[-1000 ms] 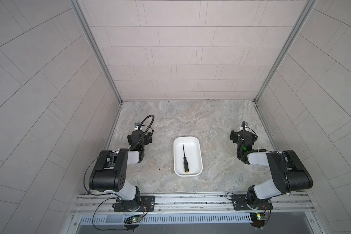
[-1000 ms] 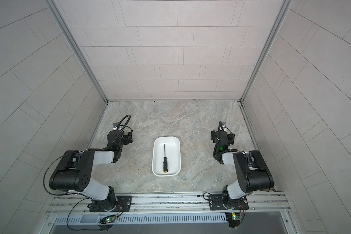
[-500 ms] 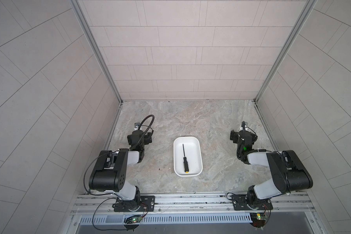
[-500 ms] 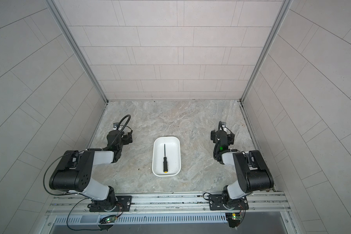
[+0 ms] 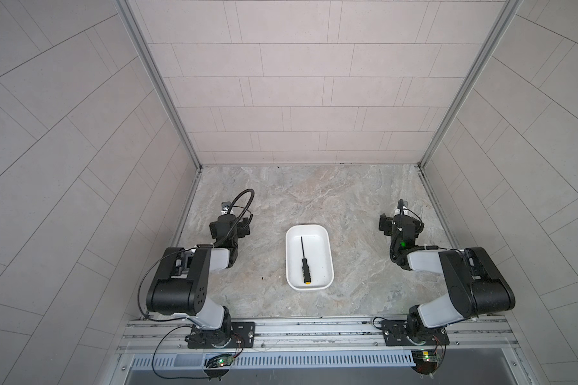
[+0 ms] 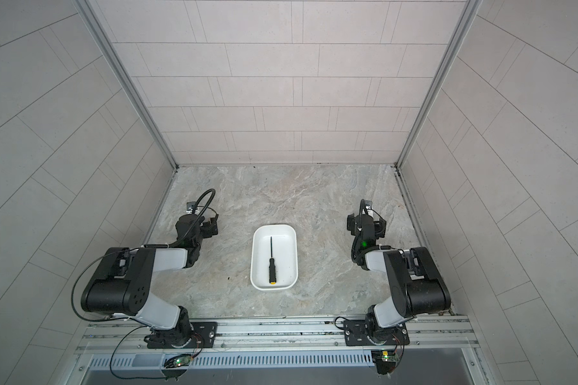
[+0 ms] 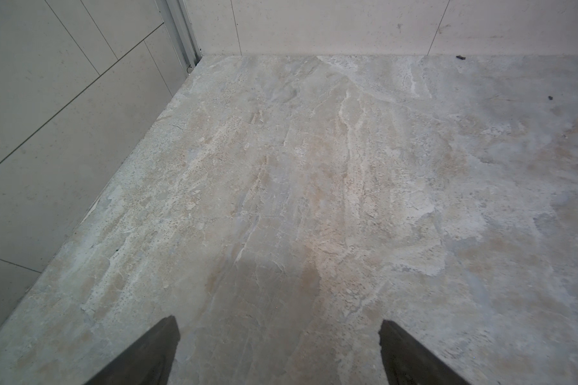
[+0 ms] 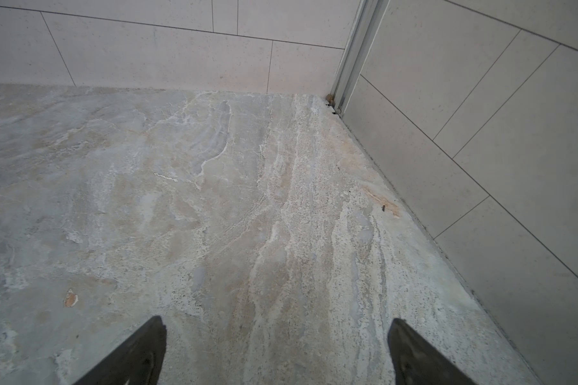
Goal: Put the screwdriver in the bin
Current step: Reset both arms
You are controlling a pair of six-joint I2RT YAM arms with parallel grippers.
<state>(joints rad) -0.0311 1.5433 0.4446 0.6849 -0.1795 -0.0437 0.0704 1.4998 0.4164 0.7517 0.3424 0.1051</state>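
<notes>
Well, screwdriver [image 5: 304,258] in bin [image 5: 292,263] (well apart from right gripper [image 5: 400,224]).

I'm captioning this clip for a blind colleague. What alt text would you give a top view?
A screwdriver lies inside a white bin at the middle of a marbled table, yellow cap toward the robot's base. The left gripper and right gripper sit apart at either side, holding nothing, within tiled walls.
</notes>
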